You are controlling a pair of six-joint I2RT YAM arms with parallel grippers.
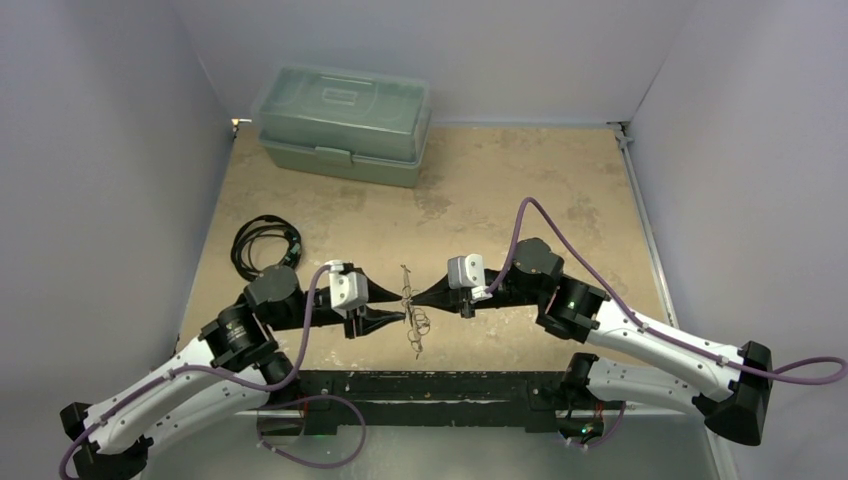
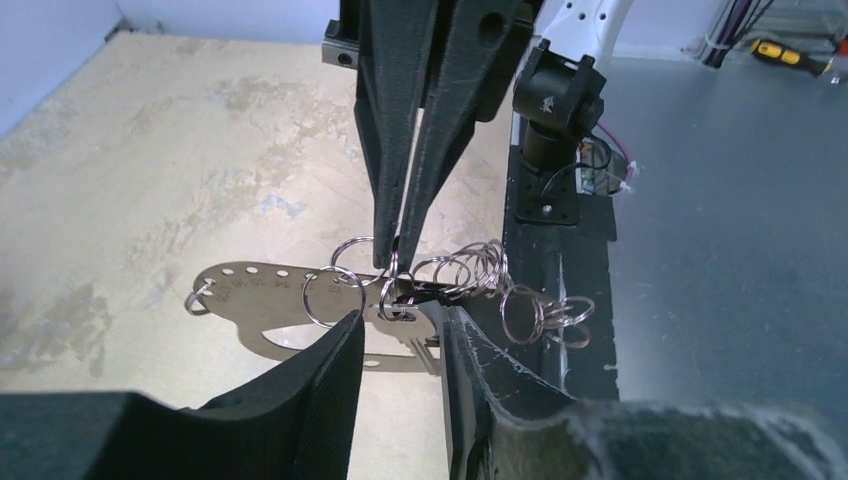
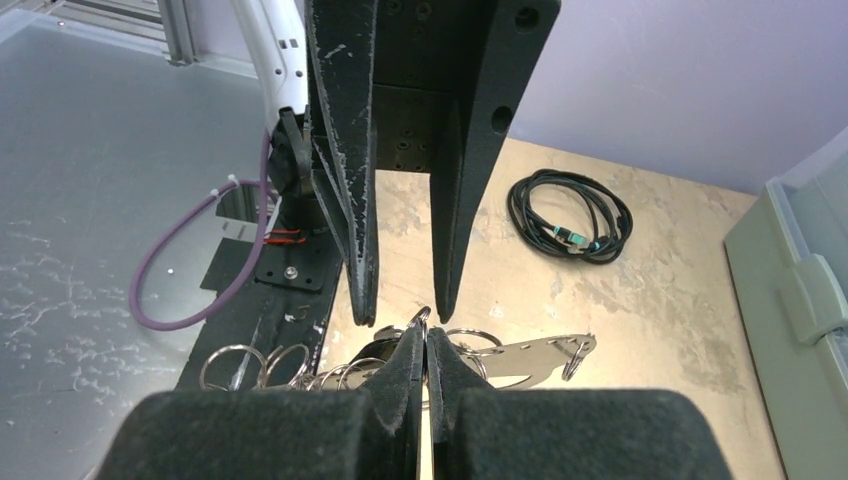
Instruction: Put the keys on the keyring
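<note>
at the near middle of the table (image 1: 500,200), just ahead of the black base strip (image 1: 430,385), the two grippers meet tip to tip at the keyring (image 2: 255,295). the right gripper (image 3: 426,345) has its fingers pressed together, with only a sliver between them. in the left wrist view they taper to one point and pinch the keyring where its small rings (image 2: 540,312) gather. the left gripper (image 3: 405,312) stands with a narrow gap between its fingers. its tips sit on the left side of the keyring's flat silvery plate, and the table shows through the gap. the plate has a row of small holes and stretches toward the table's middle, well above the table. the rings trail the other way, over the edge of the black strip. there is a small dark piece at the pinch, but i cannot tell whether it is one of the keys. a black cable (image 1: 262,245) lies coiled well off to the left, and a green box (image 1: 340,120) stands at the far edge.
</note>
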